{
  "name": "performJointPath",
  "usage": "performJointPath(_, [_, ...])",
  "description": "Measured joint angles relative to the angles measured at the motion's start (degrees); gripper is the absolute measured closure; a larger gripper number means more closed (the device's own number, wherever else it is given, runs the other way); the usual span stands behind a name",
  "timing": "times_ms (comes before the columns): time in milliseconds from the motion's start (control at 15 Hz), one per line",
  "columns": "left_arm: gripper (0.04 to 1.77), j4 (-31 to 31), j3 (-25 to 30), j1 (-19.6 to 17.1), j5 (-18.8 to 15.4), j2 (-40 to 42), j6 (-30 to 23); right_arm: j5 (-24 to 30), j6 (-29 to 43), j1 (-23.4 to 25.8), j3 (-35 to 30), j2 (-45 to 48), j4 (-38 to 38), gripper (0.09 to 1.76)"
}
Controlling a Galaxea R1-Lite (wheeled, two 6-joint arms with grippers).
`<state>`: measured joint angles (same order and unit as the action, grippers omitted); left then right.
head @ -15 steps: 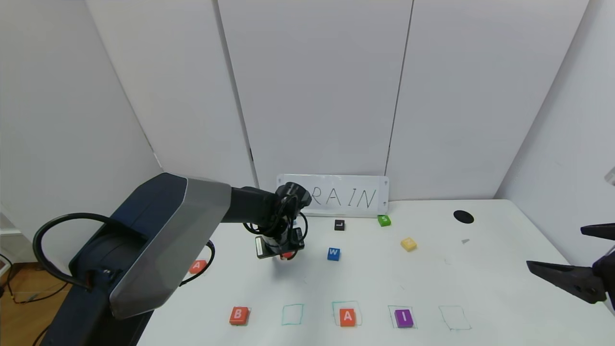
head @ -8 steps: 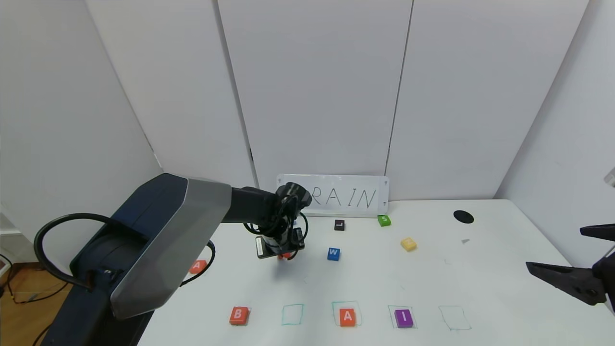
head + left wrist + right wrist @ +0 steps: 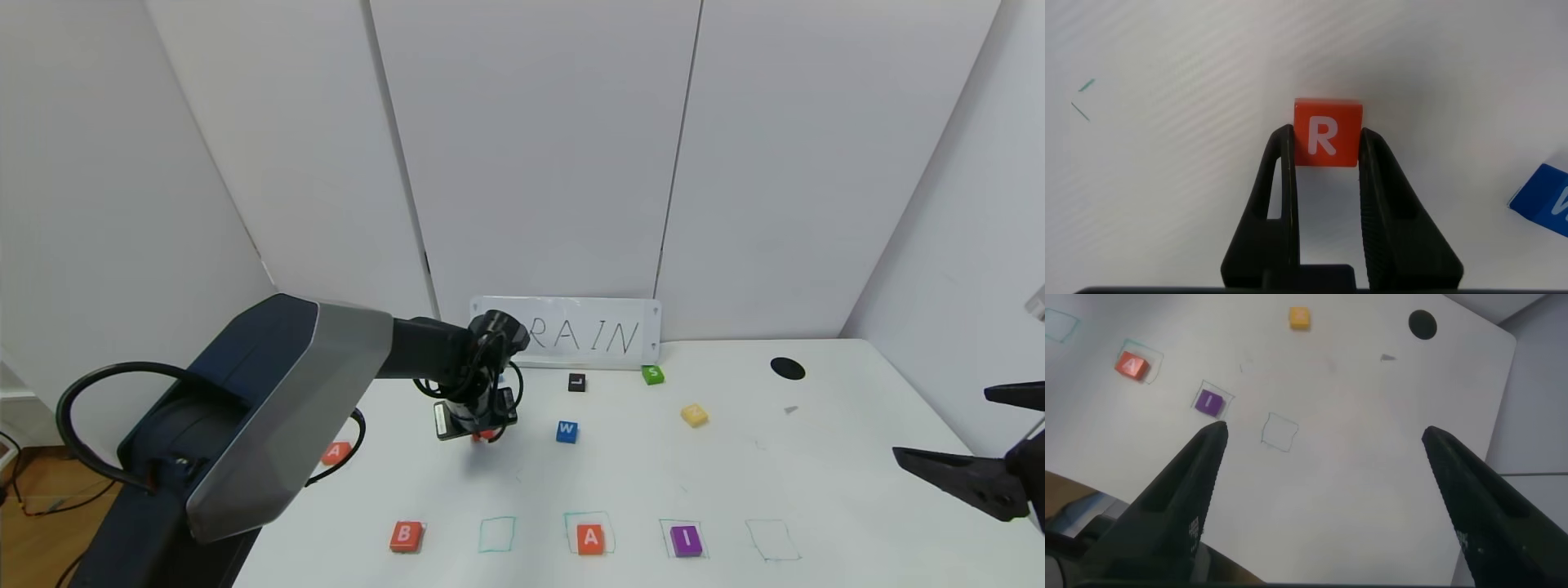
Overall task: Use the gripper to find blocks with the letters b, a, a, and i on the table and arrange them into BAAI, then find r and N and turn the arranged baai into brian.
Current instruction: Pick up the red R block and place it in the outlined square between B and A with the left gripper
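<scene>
left arm stretched forward over the tabletop, wrist bent down, left gripper pointing straight down just left of the blue w block. clamped on r, fingers pressing both sides of the orange block, white "R" readable between them; in the head view only a sliver of orange shows under the gripper. can't tell whether r sits on the tabletop or just off it. right arm parked at the right edge, right gripper hanging above the tabletop with fingers spread wide apart, holding nothing. front row, left to right: orange b mostly covering its outline, empty green outline, orange a in an outline, purple i in an outline, another empty outline. second orange a far left, partly behind the left arm's cable. pale yellow n mid-right, well apart from the row. black l block and green s block near the back. white sign against the wall reads "RAIN", left end hidden by the arm.
</scene>
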<state>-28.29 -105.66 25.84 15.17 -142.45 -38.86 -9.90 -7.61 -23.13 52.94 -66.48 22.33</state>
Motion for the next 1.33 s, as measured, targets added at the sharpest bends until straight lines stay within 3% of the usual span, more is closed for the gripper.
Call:
performJointPath(267, [1.33,-0.52,2.33,0.59,-0.39,3.33,0.55,-1.71,0.13,-1.78,-0.57,-0.11,-0.02,0.14])
performJointPath(733, [1.33,2.30,17.37,5.00,-1.21,11.96,2.41,-1.78,0.17,-2.83,-0.99,-0.22,0.00,0.14])
performJointPath(1333, [1.33,18.36,35.27,9.46,-0.41,17.55,2.06,-1.80,0.15,-3.11,-1.13,-0.11,0.00,0.14])
